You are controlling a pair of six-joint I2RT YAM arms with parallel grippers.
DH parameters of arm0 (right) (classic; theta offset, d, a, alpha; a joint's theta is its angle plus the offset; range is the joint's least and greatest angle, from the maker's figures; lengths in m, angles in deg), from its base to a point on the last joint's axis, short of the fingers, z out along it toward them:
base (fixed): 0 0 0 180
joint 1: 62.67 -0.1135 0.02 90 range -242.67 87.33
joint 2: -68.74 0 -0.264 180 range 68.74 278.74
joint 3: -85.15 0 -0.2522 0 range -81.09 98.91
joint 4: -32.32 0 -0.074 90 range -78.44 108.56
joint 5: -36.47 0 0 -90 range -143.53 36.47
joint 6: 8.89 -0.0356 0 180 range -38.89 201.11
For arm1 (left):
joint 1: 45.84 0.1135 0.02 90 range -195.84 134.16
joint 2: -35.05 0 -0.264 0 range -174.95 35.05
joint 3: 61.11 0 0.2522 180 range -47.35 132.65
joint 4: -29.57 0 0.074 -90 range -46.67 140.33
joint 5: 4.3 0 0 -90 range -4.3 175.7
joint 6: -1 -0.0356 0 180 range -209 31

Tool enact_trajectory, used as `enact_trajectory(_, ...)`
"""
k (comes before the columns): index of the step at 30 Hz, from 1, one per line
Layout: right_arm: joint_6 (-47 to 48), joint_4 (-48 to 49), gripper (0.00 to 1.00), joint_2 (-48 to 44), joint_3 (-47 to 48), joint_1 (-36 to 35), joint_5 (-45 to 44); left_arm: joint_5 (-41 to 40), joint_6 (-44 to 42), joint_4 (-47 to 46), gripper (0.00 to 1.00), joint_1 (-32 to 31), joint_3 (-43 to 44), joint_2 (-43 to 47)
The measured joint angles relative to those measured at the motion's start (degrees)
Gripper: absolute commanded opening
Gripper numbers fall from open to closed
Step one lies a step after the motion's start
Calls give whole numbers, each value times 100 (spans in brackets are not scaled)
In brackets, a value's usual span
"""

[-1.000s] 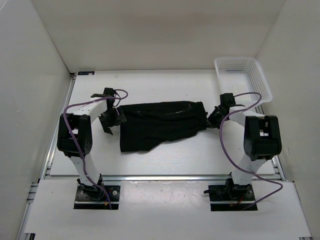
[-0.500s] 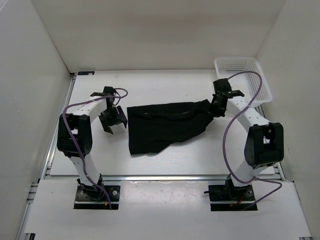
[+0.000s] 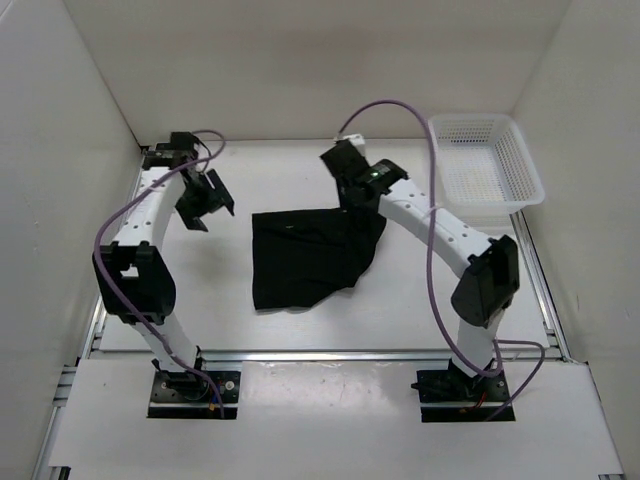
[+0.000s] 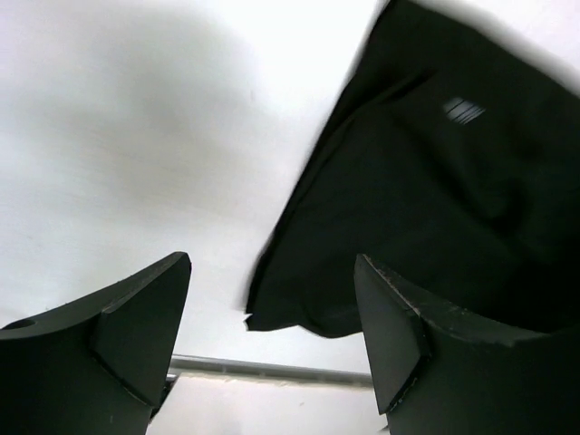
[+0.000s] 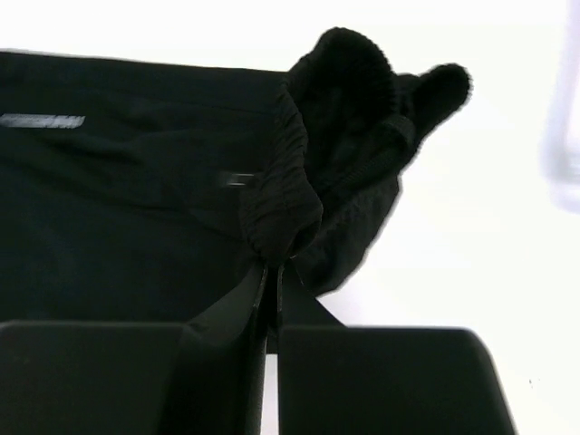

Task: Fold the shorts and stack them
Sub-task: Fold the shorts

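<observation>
Top external view: a second ago the shorts (image 3: 310,255) lay stretched wide between the two arms. Now the right gripper (image 3: 352,190) has swung from the basket side across to the middle of the surface (image 3: 290,165) and brought the right end of the cloth with it, so the black patch is somewhat narrower. The left gripper (image 3: 205,198) is open and has drawn back toward the far left corner, apart from the cloth. I judge this to be the first fold, side over side, in progress; the carried end is not yet laid flat. The white basket (image 3: 485,160) stands well apart at the far right, and the purple cable (image 3: 400,105) arches above the surface, not over the fold.

Left wrist view: the left gripper (image 4: 274,263) has its jaws spread with nothing between them. Below lie the left edge of the shorts (image 4: 435,199) and a small pale mark (image 4: 464,111). The near corner looks uneven, which may spoil a clean fold.

Right wrist view: the right gripper (image 5: 272,267) has its jaws pressed together on a bunch of the gathered waistband (image 5: 344,136), which is lifted and crumpled above the flat part of the shorts (image 5: 136,208). This bunch will need spreading when it is released.
</observation>
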Motion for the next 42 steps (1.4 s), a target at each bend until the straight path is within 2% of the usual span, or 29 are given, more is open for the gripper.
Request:
enact_trajectory(5,210,-225,0,809,968,-962,-354,87,-13,278,84,647,612,249)
enact_trajectory(9,415,-254,0,1576,1738,-1687,-452,164,-13,341,82,973,413,328)
enact_trajectory(14,656,-170,0,2450,2455,-2337,-428,282,-15,345,82,1038,-87,328)
enact_trajectory(16,785,-26,52,2677,2658,-2531,-334,286,-20,341,82,1062,-125,326)
enact_trajectory(18,938,149,96,2706,2691,-2673,-87,289,-37,323,82,1115,-129,326)
enact_trajectory(19,962,258,100,2673,2682,-2719,11,289,-50,315,82,1143,-133,326)
enact_trajectory(21,1036,678,100,2420,2341,-2763,212,284,-85,289,82,1185,-151,326)
enact_trajectory(25,844,1346,98,949,420,-2452,621,260,-212,136,82,1204,-385,326)
enact_trajectory(29,415,1646,98,-588,-1091,-1440,887,402,-424,-138,86,949,-1021,334)
enact_trajectory(31,195,1768,98,-1067,-1626,-848,1003,581,-516,-240,96,688,-1346,330)
enact_trajectory(32,74,1786,98,-1233,-1895,-546,1104,673,-577,-267,99,520,-1440,323)
enact_trajectory(36,-225,1762,98,-1403,-2715,114,1482,850,-723,-409,99,-149,-1397,105)
enact_trajectory(42,-431,1598,98,-1469,-3182,236,1821,772,-933,-649,99,-415,-1228,-542)
